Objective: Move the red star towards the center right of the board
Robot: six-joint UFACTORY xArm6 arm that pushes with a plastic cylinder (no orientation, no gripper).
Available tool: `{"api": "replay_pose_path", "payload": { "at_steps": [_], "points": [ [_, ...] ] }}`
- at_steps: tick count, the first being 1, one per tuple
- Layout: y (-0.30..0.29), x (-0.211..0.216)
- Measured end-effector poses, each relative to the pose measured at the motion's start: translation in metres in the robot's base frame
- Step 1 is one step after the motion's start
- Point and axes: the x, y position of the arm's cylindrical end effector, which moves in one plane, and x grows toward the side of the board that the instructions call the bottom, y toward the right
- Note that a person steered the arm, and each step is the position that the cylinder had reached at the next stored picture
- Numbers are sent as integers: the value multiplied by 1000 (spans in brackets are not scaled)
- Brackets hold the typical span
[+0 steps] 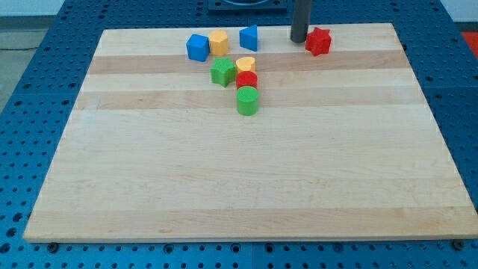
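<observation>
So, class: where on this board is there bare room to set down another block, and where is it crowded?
Free: everything below the green cylinder, plus both side edges of the board. Crowded: the top strip, from the blue cube to the red star beside my tip.

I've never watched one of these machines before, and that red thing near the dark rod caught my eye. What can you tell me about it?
The red star is a small, chunky block, matte red, lying flat on the wooden board near the view's top, right of centre. My tip stands just to its left, close or barely touching; I cannot tell which. No other block touches it.
</observation>
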Motion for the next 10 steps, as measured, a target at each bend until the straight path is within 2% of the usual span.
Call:
{"api": "replay_pose_path", "payload": {
  "at_steps": [1,4,7,8,10],
  "points": [
    [28,0],
    [30,-2],
    [78,-1],
    [78,15],
    [29,24]
  ]
}}
